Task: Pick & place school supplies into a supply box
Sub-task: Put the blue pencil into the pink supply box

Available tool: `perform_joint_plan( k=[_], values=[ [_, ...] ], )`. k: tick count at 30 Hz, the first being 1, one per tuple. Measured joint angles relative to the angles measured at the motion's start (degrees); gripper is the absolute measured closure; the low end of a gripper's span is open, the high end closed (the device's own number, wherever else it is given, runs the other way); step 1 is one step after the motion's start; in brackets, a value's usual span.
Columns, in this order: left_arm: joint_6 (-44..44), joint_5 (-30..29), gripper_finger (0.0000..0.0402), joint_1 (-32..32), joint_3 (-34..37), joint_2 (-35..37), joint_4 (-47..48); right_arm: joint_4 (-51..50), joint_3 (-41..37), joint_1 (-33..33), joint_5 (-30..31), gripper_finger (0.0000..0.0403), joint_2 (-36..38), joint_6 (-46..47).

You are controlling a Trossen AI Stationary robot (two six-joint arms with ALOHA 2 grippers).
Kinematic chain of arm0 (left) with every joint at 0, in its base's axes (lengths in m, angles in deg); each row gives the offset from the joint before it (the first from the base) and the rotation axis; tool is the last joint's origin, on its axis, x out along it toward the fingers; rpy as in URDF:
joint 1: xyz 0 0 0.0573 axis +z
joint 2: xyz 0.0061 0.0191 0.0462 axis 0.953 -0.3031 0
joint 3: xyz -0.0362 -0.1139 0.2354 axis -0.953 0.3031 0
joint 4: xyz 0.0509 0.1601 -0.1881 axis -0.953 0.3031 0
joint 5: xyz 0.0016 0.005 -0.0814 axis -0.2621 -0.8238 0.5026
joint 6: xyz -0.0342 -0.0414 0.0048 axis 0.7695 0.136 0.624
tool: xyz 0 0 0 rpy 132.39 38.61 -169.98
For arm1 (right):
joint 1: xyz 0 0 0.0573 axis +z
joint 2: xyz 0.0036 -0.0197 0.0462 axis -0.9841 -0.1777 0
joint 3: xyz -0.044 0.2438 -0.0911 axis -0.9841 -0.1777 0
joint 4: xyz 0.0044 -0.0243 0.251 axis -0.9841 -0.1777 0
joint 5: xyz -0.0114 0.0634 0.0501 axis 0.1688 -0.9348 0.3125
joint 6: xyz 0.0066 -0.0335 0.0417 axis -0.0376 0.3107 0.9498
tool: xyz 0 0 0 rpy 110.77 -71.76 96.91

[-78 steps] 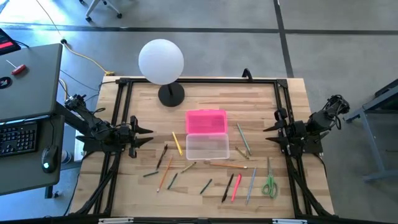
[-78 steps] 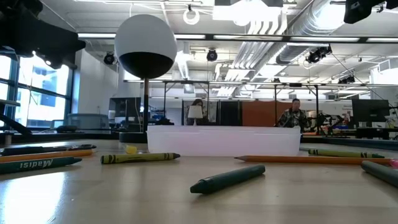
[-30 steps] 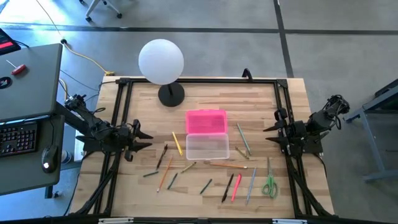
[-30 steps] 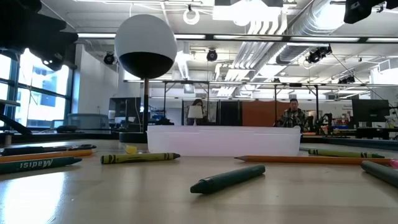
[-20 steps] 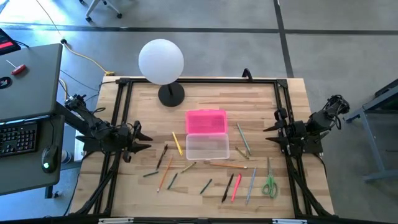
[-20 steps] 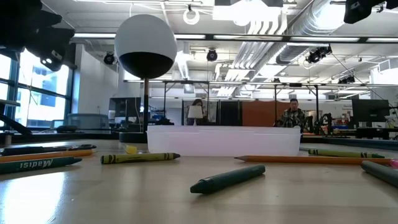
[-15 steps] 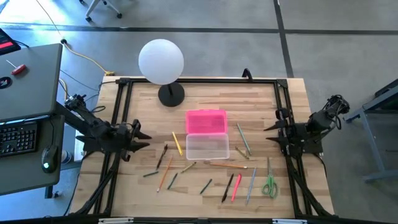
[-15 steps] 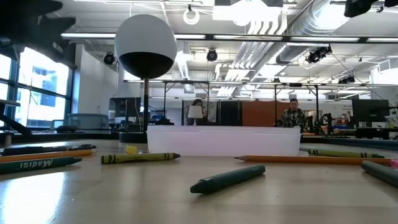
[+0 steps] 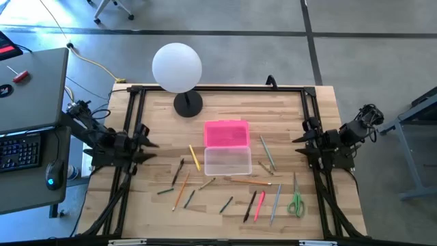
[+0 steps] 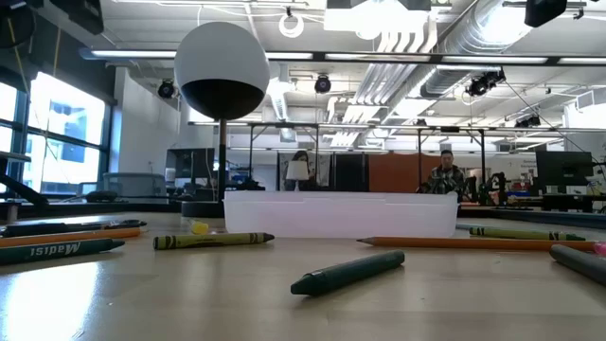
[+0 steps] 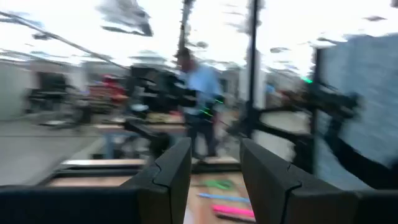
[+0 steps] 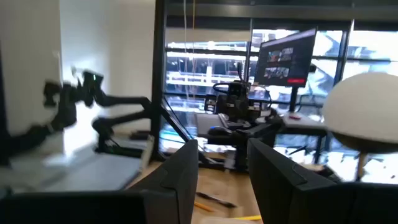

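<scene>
The supply box (image 9: 228, 162) is clear and stands open at mid-table; its pink lid (image 9: 226, 133) lies flat just beyond it. In the low view the box (image 10: 339, 214) shows as a pale wall. Pencils and pens lie scattered flat around it: a yellow one (image 9: 194, 158), green ones (image 9: 268, 154), an orange one (image 9: 249, 181), a red pen (image 9: 259, 205). Green-handled scissors (image 9: 295, 203) lie near the right front. My left gripper (image 9: 149, 145) hangs open above the table's left side, my right gripper (image 9: 298, 145) open above its right side. Neither holds anything.
A white globe lamp (image 9: 177, 67) on a black foot stands at the far edge, left of centre. A black frame (image 9: 218, 89) runs round the table. A green crayon (image 10: 347, 272) lies nearest the low camera. A desk with a keyboard (image 9: 20, 152) stands to the left.
My left gripper has drawn back toward the table's left edge and risen, leaving the top of the low view. My right gripper has hardly moved. The supplies, box and lid have stayed where they were.
</scene>
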Motion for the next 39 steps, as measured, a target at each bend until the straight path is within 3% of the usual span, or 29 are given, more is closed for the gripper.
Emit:
perform_joint_plan(
  k=[3, 11, 23, 25, 29, 33, 36, 39],
  values=[
    [0.5, 2.0, 0.0231, 0.0, -2.9, -6.6, 0.4, 0.8, 0.0, 0.0, 0.3, 0.0284, 0.0, 1.2],
    [-1.0, -10.0, 0.0231, 0.0, -14.6, -23.6, 0.7, 2.6, 0.0, 0.0, 0.9, 0.0284, 0.0, -9.3],
    [-1.9, -7.9, 0.0231, 0.0, -18.7, -39.1, 0.8, 1.1, 0.0, 0.0, 13.0, 0.0284, 0.0, -9.3],
    [-3.0, -12.2, 0.0231, 0.0, -18.7, -41.5, -0.7, 1.0, 0.0, 0.0, 14.4, 0.0284, 0.0, -8.0],
    [-1.5, -28.3, 0.0231, 0.1, -18.8, -45.3, -4.4, 1.0, 0.0, 0.0, 22.7, 0.0284, -1.2, -6.2],
    [-0.7, -42.6, 0.0231, 0.1, -18.8, -45.9, -5.9, -1.2, 0.1, 0.0, 29.7, 0.0284, -7.7, 0.0],
    [1.8, -47.6, 0.0231, 0.1, -18.8, -45.9, -7.2, -4.6, 0.1, -0.1, 34.1, 0.0284, -16.4, 7.6],
    [4.6, -48.7, 0.0231, 0.0, -18.8, -45.9, -8.2, -5.8, 0.0, -1.3, 34.6, 0.0284, -26.9, 16.7]
  ],
)
